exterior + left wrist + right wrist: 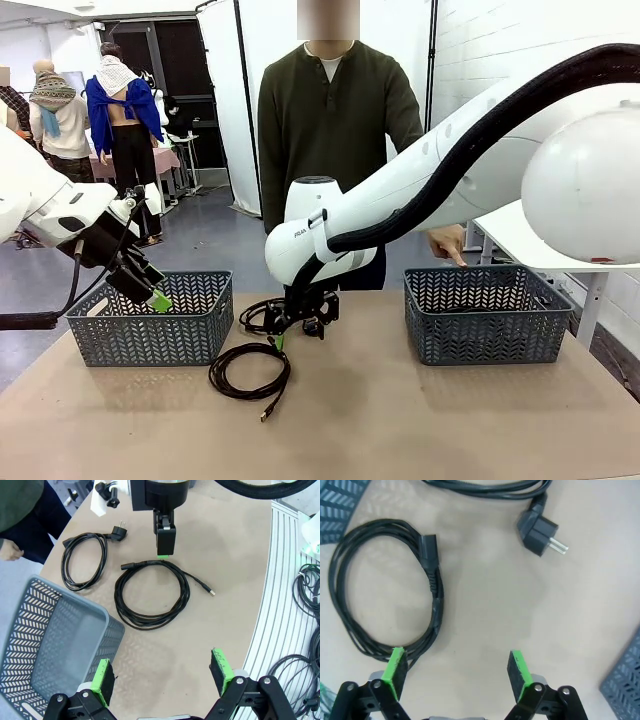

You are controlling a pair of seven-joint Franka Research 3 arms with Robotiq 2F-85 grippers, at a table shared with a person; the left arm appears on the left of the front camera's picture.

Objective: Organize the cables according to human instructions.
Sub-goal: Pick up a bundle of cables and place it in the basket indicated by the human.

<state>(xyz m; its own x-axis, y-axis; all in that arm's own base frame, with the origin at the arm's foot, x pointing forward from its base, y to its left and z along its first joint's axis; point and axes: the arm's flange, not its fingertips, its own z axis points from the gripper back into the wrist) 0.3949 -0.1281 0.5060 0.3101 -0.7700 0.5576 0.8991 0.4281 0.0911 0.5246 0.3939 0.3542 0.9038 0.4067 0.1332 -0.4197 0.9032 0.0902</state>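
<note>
The right fingers (516, 667) are spread wide and hold nothing over the bench (485, 605). A coiled cable (432, 587) lies just ahead of one finger, and a wall plug (540, 532) lies farther ahead of the other. The left fingers (102, 680) are wide and empty too, with a basket (65, 592) beside one.

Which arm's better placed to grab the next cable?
Right. The right gripper, open, hangs low with one pad at the edge of a coiled cable. The left gripper, also open, hovers by the left basket, farther from it.
</note>
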